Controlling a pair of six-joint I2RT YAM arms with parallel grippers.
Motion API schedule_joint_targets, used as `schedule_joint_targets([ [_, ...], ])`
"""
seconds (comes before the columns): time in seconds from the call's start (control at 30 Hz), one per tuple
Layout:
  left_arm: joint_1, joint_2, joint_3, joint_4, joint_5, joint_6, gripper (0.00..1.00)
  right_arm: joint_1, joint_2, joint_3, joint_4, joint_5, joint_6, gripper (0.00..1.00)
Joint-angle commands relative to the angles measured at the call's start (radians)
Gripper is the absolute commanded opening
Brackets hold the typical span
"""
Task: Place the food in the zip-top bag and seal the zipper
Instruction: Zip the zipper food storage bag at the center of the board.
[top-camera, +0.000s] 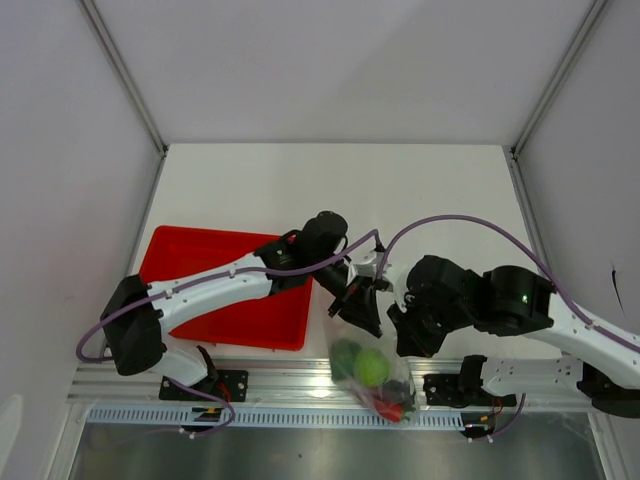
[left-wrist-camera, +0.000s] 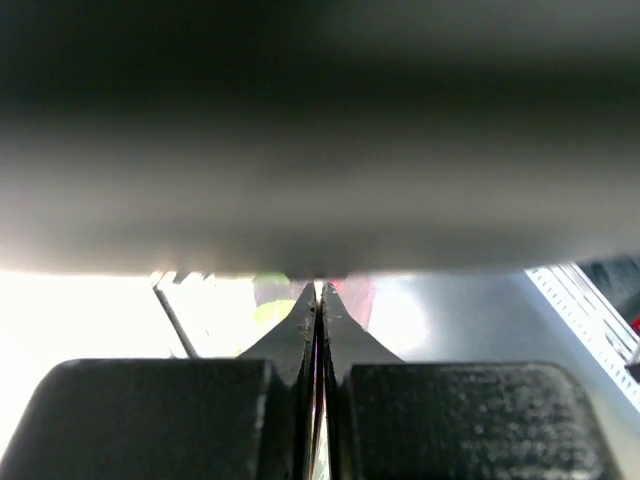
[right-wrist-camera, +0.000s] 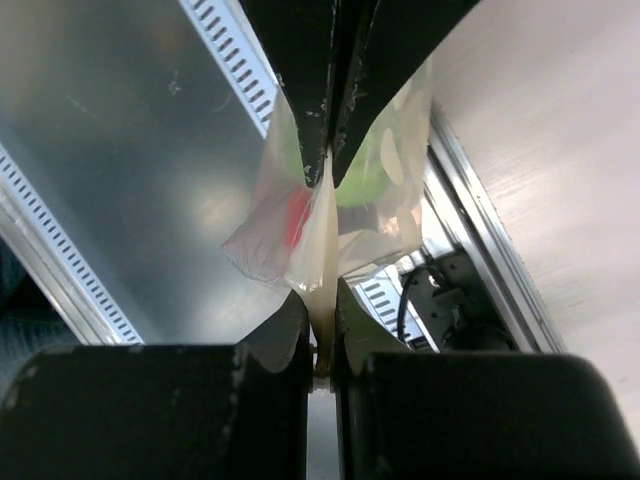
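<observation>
The clear zip-top bag (top-camera: 366, 372) hangs at the table's near edge, between both grippers. Inside it I see two round green vegetables (top-camera: 373, 366) and the red chili (top-camera: 392, 408); the pepper and the eggplant cannot be made out. My left gripper (top-camera: 358, 306) is shut on the bag's top edge, and its jaws are pressed together in the left wrist view (left-wrist-camera: 319, 300). My right gripper (top-camera: 404, 332) is shut on the same edge just to its right. In the right wrist view (right-wrist-camera: 322, 310) the bag's folded edge (right-wrist-camera: 322, 250) sits between the fingers. The zipper's detail is too fine to see.
The red tray (top-camera: 220, 290) lies at the left under the left arm, and no food shows on its visible part. A metal rail (top-camera: 290, 385) and a slotted strip run along the near edge below the bag. White walls enclose the table.
</observation>
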Motion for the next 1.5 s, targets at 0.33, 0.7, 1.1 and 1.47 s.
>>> schedule_joint_targets([
  [0.33, 0.053, -0.22, -0.044, -0.113, -0.591, -0.146, 0.01, -0.057, -0.13, -0.035, 0.222, 0.297, 0.12, 0.89],
  [0.7, 0.052, -0.36, -0.196, 0.044, -0.662, -0.257, 0.01, -0.214, -0.257, -0.262, 0.606, 0.22, 0.157, 0.83],
  [1.1, 0.052, -0.362, -0.197, 0.056, -0.689, -0.266, 0.0, -0.436, -0.305, -0.441, 0.804, -0.126, 0.057, 0.54],
  [1.47, 0.055, -0.337, -0.171, 0.024, -0.652, -0.231, 0.01, -0.444, -0.392, -0.454, 0.807, -0.209, 0.013, 0.03],
])
